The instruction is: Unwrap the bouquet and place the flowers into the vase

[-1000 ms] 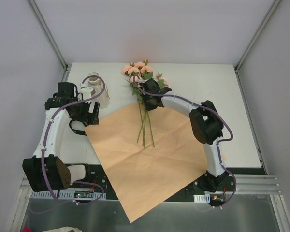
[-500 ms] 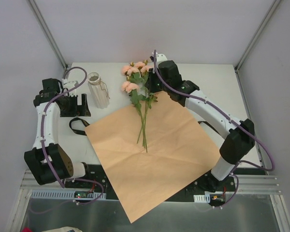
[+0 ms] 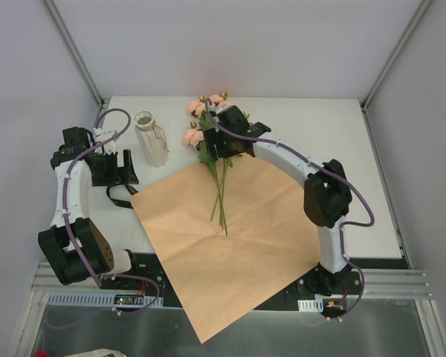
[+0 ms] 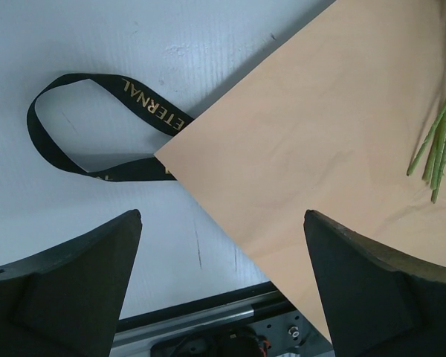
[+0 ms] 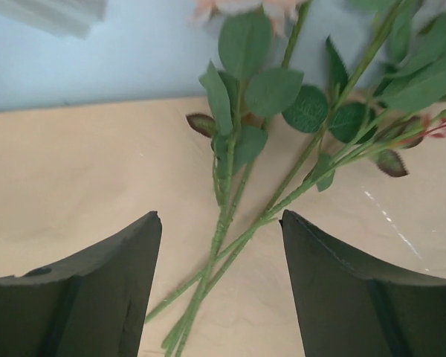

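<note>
The bouquet is undone. Its tan paper [image 3: 230,238] lies flat on the table, and the flowers [image 3: 221,190] lie across the paper's far corner, pink blooms [image 3: 202,108] pointing away from me. My right gripper [image 3: 220,149] hangs open just above the leafy part of the stems [image 5: 230,216]. Those stems run between its fingers without touching them. The vase [image 3: 151,139] stands upright, left of the blooms. My left gripper [image 3: 126,167] is open and empty below the vase, over the black ribbon [image 4: 145,100] and the paper's left corner [image 4: 320,134].
The table [image 3: 342,163] ends on a metal rail near the arm bases, and the paper's near corner overhangs it. Grey walls close in the left, right and far sides. A thin cord hangs down the vase's side.
My right gripper has opened and risen above the stems. One rose now lies apart, lower left of the others. My left arm moved slightly leftward.
</note>
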